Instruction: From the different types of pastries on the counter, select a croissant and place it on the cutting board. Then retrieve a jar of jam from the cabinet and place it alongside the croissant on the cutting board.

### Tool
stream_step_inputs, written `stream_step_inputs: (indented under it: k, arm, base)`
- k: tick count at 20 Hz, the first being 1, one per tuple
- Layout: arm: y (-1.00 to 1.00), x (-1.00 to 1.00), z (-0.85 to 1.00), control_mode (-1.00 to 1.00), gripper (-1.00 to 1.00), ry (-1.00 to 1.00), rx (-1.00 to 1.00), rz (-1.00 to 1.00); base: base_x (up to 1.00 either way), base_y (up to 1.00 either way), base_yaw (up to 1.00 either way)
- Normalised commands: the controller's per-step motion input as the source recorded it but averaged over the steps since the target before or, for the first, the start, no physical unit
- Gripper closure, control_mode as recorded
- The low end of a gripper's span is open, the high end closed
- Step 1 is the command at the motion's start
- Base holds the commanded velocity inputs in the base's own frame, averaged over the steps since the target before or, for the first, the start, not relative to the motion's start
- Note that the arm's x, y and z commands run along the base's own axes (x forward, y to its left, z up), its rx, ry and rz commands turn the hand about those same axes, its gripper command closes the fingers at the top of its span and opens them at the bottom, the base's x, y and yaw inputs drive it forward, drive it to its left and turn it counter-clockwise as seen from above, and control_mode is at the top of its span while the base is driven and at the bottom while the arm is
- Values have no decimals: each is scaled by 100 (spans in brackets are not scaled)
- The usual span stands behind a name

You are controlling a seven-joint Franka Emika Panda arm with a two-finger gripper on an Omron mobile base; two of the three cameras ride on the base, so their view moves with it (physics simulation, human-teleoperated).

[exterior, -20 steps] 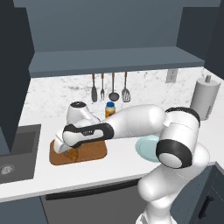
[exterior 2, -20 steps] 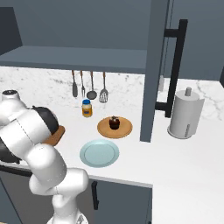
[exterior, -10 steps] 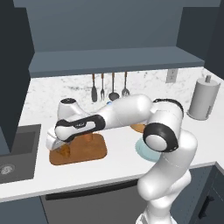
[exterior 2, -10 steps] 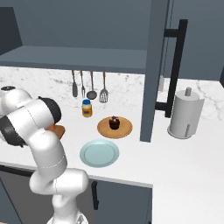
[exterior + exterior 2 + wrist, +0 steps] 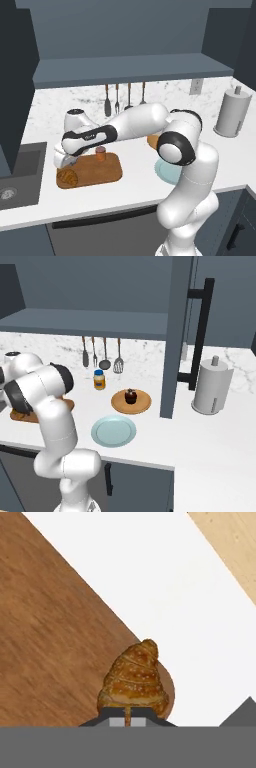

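Note:
The golden-brown croissant (image 5: 134,682) lies on the left end of the wooden cutting board (image 5: 110,172), close to its corner (image 5: 55,637). My gripper (image 5: 63,161) hangs just above the croissant (image 5: 66,177). In the hand view its dark fingertips (image 5: 116,718) stand close together at the pastry's near end, with only a thin slit between them. I cannot tell whether they touch it. The small orange-red jar of jam (image 5: 101,153) stands upright on the board, right of the gripper. The dark muffin (image 5: 131,396) sits on the tan plate. The slate-blue cabinet ledge (image 5: 135,67) runs above.
A tan plate (image 5: 142,404) holds the muffin. A pale blue plate (image 5: 113,430) lies in front of it, and a yellow jar with a blue lid (image 5: 99,380) behind. Utensils (image 5: 125,99) hang on the wall. A paper towel roll (image 5: 232,112) stands right, a dark sink (image 5: 17,172) left.
The arm has moved only a little, keeping the gripper over the cutting board's left end above the croissant. The jam jar now stands uncovered on the board.

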Motion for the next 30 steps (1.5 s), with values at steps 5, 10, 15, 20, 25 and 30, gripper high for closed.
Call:
stream_step_inputs:
  k: [5, 10, 15, 20, 25, 30]
  arm:
    - [0, 11, -10, -100, 100, 0, -2, 8]
    - [0, 0, 0, -100, 100, -7, -5, 9]
    - [-2, 0, 0, -100, -100, -2, -3, 8]
    - [-76, -45, 0, -100, -100, 0, -4, 13]
    - [-100, -87, 0, -100, -100, 0, -2, 15]
    - [-100, -90, 0, -100, -100, 6, 0, 9]
  base:
    - [0, 0, 0]
    - [0, 0, 0]
    - [0, 0, 0]
    - [0, 0, 0]
    - [0, 0, 0]
    - [0, 0, 0]
